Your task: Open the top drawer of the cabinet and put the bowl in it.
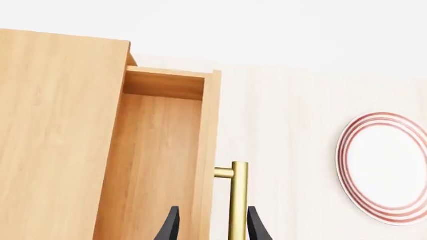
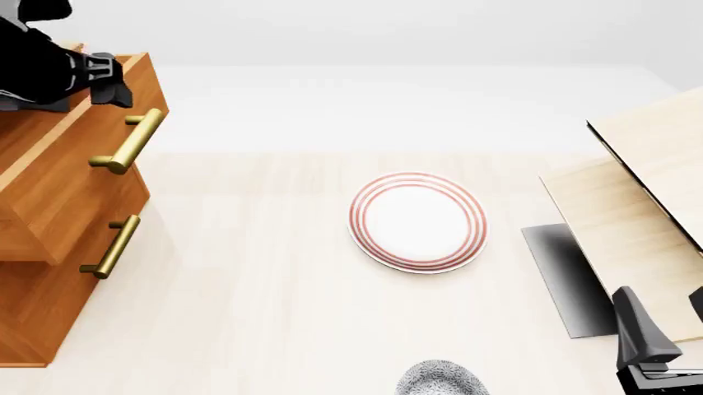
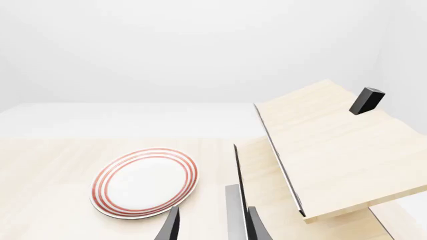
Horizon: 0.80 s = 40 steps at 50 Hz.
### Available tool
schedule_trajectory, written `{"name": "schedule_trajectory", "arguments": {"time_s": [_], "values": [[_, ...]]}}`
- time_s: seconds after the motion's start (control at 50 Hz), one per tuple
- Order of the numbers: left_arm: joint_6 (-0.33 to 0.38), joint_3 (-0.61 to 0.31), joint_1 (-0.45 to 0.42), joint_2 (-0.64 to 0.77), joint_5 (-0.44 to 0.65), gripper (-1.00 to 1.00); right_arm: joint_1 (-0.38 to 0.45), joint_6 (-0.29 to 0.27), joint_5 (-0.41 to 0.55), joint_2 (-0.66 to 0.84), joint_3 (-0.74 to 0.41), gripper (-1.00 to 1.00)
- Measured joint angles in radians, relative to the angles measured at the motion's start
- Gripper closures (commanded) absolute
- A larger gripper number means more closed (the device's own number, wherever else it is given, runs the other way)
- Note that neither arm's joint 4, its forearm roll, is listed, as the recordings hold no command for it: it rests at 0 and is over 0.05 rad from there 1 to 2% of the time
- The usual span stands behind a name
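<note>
I see my left gripper (image 1: 212,227) with fingers spread around the brass handle (image 1: 238,200) of the pulled-out top drawer (image 1: 167,150), right gripper (image 3: 212,227) fingers apart, the speckled bowl (image 2: 442,378) near the table's front edge.

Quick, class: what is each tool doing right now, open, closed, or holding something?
Left tool: fingers astride the top drawer's brass handle; whether they grip it cannot be told.
Right tool: open, holding nothing.
</note>
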Motion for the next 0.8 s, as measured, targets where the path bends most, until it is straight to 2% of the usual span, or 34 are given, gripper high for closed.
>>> {"name": "schedule_trajectory", "arguments": {"time_s": [0.52,0.8], "values": [[0.002,0.075,-0.014,0.023,-0.057,-1.0,0.0,0.0,0.0,0.0,0.0,-1.0],[-0.022,0.07,-0.081,0.047,-0.059,-1.0,0.0,0.0,0.0,0.0,0.0,-1.0]]}}
